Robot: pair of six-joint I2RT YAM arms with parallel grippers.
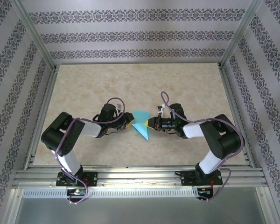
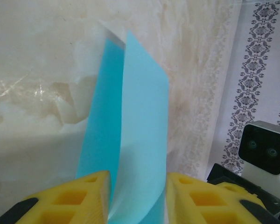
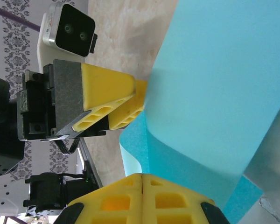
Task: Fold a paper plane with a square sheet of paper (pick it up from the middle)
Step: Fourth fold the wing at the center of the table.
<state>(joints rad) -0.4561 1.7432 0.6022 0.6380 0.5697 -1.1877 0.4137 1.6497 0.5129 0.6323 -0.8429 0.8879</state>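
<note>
The square sheet of paper [image 1: 141,125] is turquoise, folded into a pointed shape, and hangs between the two grippers over the middle of the table. My right gripper [image 1: 150,123] is at its right edge. In the right wrist view its yellow fingers are pressed together [image 3: 142,176] with the paper's [image 3: 214,84] lower edge pinched between the tips. My left gripper [image 1: 130,120] is at the paper's left edge. In the left wrist view its gripper [image 2: 137,179] has the jaws apart, and the bowed paper [image 2: 130,116] runs loosely through the gap. The left gripper [image 3: 130,100] also appears in the right wrist view at the paper's edge.
The marbled beige table [image 1: 84,88] lies under the paper, with aluminium frame rails [image 1: 130,177] along its near edge and patterned walls around it. The right arm's white wrist camera [image 2: 263,147] sits to the right of the paper.
</note>
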